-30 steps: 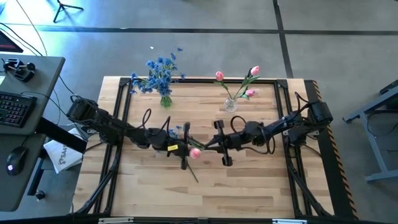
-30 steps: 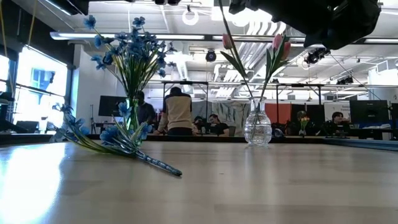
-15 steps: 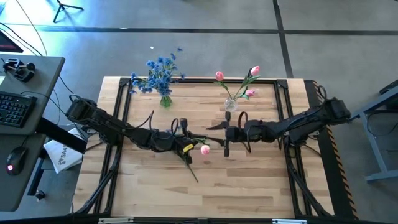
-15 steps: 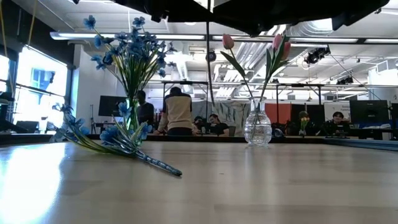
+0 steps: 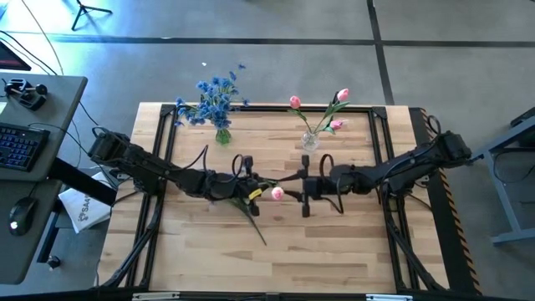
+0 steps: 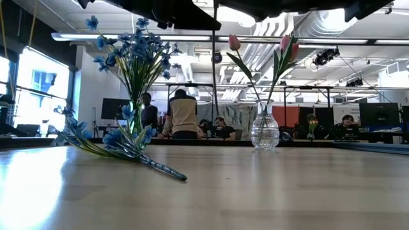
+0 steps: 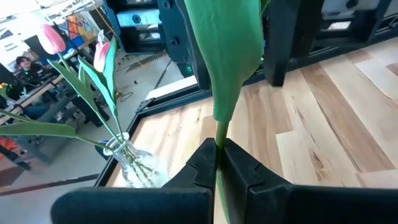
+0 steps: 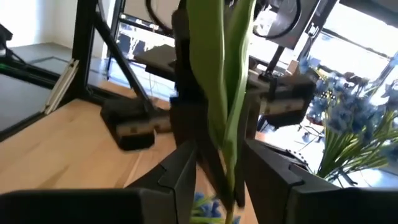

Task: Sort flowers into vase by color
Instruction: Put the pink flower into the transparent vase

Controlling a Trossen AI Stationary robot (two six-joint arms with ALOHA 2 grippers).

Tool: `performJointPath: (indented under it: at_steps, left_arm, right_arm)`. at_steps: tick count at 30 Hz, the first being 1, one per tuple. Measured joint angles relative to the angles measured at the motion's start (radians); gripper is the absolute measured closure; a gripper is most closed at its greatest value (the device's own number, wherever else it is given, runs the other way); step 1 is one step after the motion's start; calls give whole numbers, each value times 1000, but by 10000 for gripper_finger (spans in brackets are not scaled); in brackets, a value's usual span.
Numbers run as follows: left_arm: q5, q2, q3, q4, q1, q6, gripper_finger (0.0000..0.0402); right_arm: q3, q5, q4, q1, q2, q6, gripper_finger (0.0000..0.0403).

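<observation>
No brand, label or writing could be read anywhere. At the centre of the high view both arms reached inward over the worktop [image 5: 351, 242] and met end to end. The left hand [image 5: 255, 189] was clamped on the stem of a pink tulip [image 5: 277, 194], its fingers [image 7: 245, 177] pressed together around the thin green stem just below a broad leaf. The right hand [image 5: 294, 179] had its fingers [image 8: 180, 174] apart on either side of the same flower's leaves, not closed on them. The pink bud lay between the two hands. Half a second before, the right hand sat slightly nearer the upper edge and the bud slightly lower; the gap had closed. A loose blue flower stem [image 6: 128, 148] lay on the worktop under the left hand, near the middle. Farther up, the blue bunch stood in its vase [image 5: 216, 107] at upper left; the glass vase of pink tulips [image 5: 314, 125] stood at upper centre, both unchanged
</observation>
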Motion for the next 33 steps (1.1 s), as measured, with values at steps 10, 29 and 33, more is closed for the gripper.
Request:
performJointPath:
  at_steps: [10, 29, 33]
  left_arm:
    - [0, 4, 0, -3, 5, -17, 401]
    - [-86, 4, -1, -306, 70, -293, 243]
    - [-85, 4, -1, -325, 75, -311, 237]
  right_arm:
    - [91, 17, -62, -16, 84, 1, 301]
    - [-18, 510, -216, -47, -245, -6, 400]
    - [-181, 500, 38, -150, -385, -55, 401]
